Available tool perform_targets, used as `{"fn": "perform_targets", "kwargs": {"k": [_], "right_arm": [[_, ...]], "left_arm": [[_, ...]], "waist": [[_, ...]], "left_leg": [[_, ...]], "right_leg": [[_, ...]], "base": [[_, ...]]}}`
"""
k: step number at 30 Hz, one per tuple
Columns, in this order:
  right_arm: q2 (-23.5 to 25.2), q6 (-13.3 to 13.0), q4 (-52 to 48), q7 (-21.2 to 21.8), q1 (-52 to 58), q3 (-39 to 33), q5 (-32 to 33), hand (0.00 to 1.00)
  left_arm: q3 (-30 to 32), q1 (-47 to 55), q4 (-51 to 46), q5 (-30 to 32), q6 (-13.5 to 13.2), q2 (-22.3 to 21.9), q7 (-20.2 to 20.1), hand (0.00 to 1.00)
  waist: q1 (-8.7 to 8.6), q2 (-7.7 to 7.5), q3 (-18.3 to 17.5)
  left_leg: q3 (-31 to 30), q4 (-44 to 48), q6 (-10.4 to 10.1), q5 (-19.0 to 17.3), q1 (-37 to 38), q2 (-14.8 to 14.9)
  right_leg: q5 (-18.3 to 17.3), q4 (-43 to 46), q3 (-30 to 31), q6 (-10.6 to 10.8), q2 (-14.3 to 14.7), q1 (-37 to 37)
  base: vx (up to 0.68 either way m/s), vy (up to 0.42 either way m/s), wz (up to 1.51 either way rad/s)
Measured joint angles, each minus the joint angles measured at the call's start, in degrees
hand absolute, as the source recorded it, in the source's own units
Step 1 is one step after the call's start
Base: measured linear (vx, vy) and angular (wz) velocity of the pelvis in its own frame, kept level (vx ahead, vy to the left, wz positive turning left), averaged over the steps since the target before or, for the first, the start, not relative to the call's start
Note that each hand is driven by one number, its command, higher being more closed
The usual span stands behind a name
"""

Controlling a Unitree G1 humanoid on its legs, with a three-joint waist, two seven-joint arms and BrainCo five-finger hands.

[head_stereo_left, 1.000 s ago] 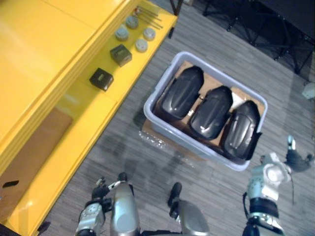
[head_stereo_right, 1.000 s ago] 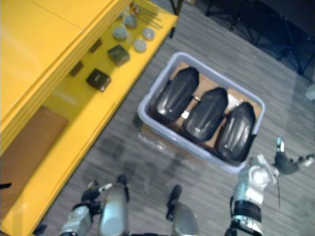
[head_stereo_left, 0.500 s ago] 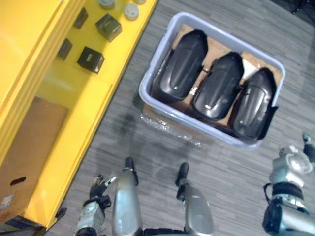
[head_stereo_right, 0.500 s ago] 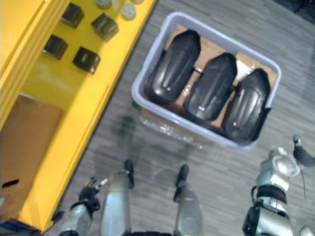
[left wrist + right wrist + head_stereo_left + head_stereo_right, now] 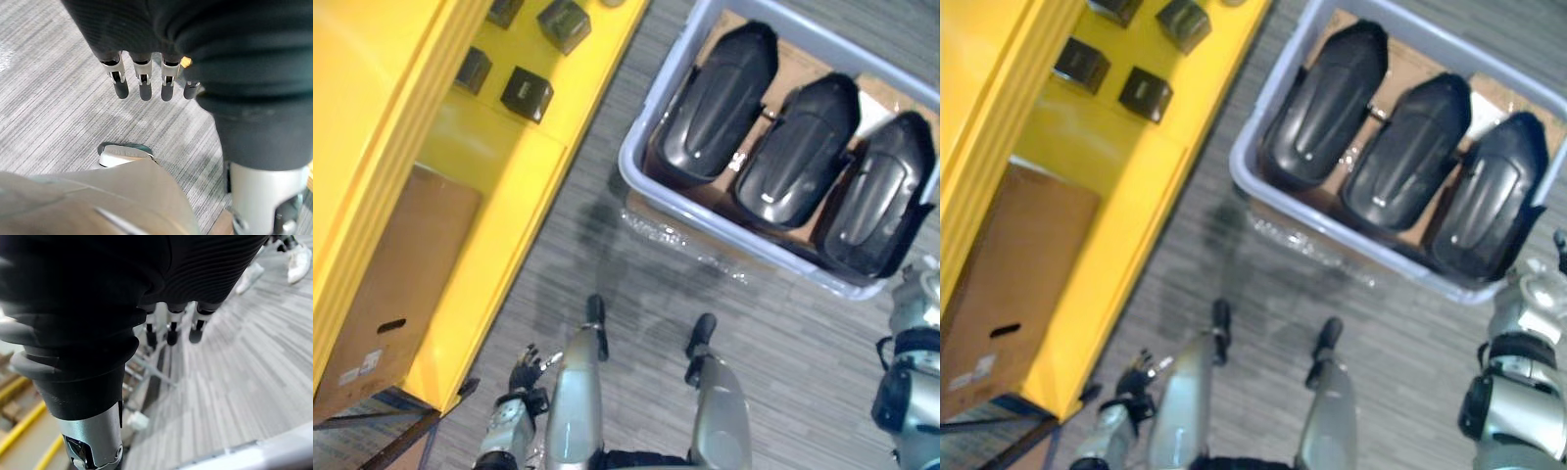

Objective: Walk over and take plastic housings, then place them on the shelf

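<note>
Three black moulded plastic housings [image 5: 798, 152] lie side by side in a pale grey plastic tub [image 5: 631, 168] on the grey striped floor [image 5: 636, 294], beside a yellow shelf [image 5: 489, 196]. The left hand [image 5: 141, 84] and right hand [image 5: 171, 333] hang with fingers straight, holding nothing.

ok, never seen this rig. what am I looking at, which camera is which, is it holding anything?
It is a two-legged humanoid robot. The two wide pictures come from a stereo camera on its head, looking down. A pale tub holds three black plastic housings side by side. To the robot's left stands a yellow shelf with small dark boxes and a cardboard box. The two close-ups are wrist cameras looking along each hand. The left hand and right hand hang with straight fingers, holding nothing.
</note>
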Motion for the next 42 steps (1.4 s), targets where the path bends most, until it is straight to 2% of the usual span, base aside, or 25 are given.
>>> {"fn": "perform_targets", "kwargs": {"k": [4,9,17,19,20,23,30,33,37,42], "right_arm": [[-2.34,1.93,0.91,0.91,-2.28,2.09,-0.39,0.0],[-2.95,3.74,3.01,2.61,-4.1,4.91,-2.51,0.0],[-4.6,6.38,4.54,5.99,-5.99,7.55,-3.64,0.0],[-5.08,8.18,4.7,6.72,-6.24,7.66,-5.07,0.0],[-5.43,8.65,4.99,6.72,-6.33,7.71,-5.22,1.0],[-6.66,11.62,5.91,6.88,-7.37,9.1,-5.37,1.0],[-7.76,15.74,8.29,7.86,-9.77,9.84,-7.18,1.0],[-8.16,17.41,9.6,7.83,-10.04,9.84,-9.34,1.0],[-9.6,19.63,10.42,7.78,-10.61,9.85,-14.45,1.0],[-9.64,22.06,10.75,7.82,-11.18,9.86,-16.64,1.0]], "left_arm": [[-0.15,0.03,0.21,-0.08,-0.74,-0.63,-1.07,0.0],[-2.24,0.02,0.22,-1.76,-1.45,-0.43,-1.25,0.0],[-4.37,0.01,0.36,-2.4,-1.86,-1.05,-1.65,0.0],[-4.56,-0.05,0.34,-2.4,-1.96,-1.2,-1.73,0.0],[-4.6,-0.12,0.36,-2.4,-1.95,-1.3,-1.74,0.0],[-4.94,-0.16,0.35,-3.06,-2.06,-1.47,-1.74,0.0],[-6.25,-0.23,0.35,-4.17,-3.0,-1.27,-1.71,0.0],[-6.72,-0.32,0.35,-4.48,-3.25,-1.29,-1.67,0.0],[-7.86,-0.43,0.34,-4.52,-3.27,-1.9,-1.66,0.0],[-8.05,-0.43,0.19,-4.56,-3.31,-2.0,-1.7,0.0]], "waist": [[0.15,1.08,0.45],[0.68,1.42,0.35],[0.9,3.95,0.56],[0.92,4.52,0.61],[0.93,4.77,0.68],[1.05,5.2,0.63],[1.37,5.4,0.58],[1.56,5.67,0.6],[2.15,7.28,0.46],[2.26,7.43,0.44]], "left_leg": [[-0.43,-0.17,0.28,0.4,-0.3,-0.73],[-0.9,-0.72,0.42,1.17,-1.28,-1.41],[-1.47,-0.55,0.74,1.49,-1.94,-2.2],[-1.71,-0.28,0.72,1.55,-2.89,-2.16],[-1.85,-0.18,0.75,1.61,-3.14,-2.18],[-2.13,0.14,0.74,1.66,-3.68,-2.17],[-2.58,-0.25,0.57,2.43,-3.62,-2.21],[-2.8,-1.13,0.5,3.17,-3.53,-2.34],[-2.95,-2.14,0.39,3.97,-3.27,-2.27],[-2.87,-2.97,0.29,4.49,-2.36,-2.25]], "right_leg": [[-0.05,0.43,-0.38,0.06,-0.61,-0.2],[-0.05,0.83,-0.68,0.07,-1.15,-1.19],[-0.04,1.38,-1.39,0.1,-1.96,-1.43],[-0.05,1.62,-1.49,0.11,-1.93,-2.22],[-0.05,1.64,-1.6,0.11,-1.93,-2.35],[-0.06,2.21,-1.7,0.08,-1.95,-2.89],[-0.19,2.91,-1.8,0.01,-1.97,-3.04],[-0.19,2.95,-1.97,0.0,-2.02,-3.14],[-0.17,2.98,-2.08,-0.01,-1.99,-3.2],[-0.36,3.36,-2.01,-0.32,-1.99,-2.91]], "base": [[-0.01,0.005,0.09],[-0.03,-0.005,0.08],[-0.01,0.005,0.05],[0.0,-0.006,0.02],[0.01,-0.01,0.06],[0.0,-0.003,0.02],[-0.02,-0.009,0.01],[-0.03,-0.025,0.06],[-0.01,-0.014,0.02],[0.0,-0.006,0.0]]}}
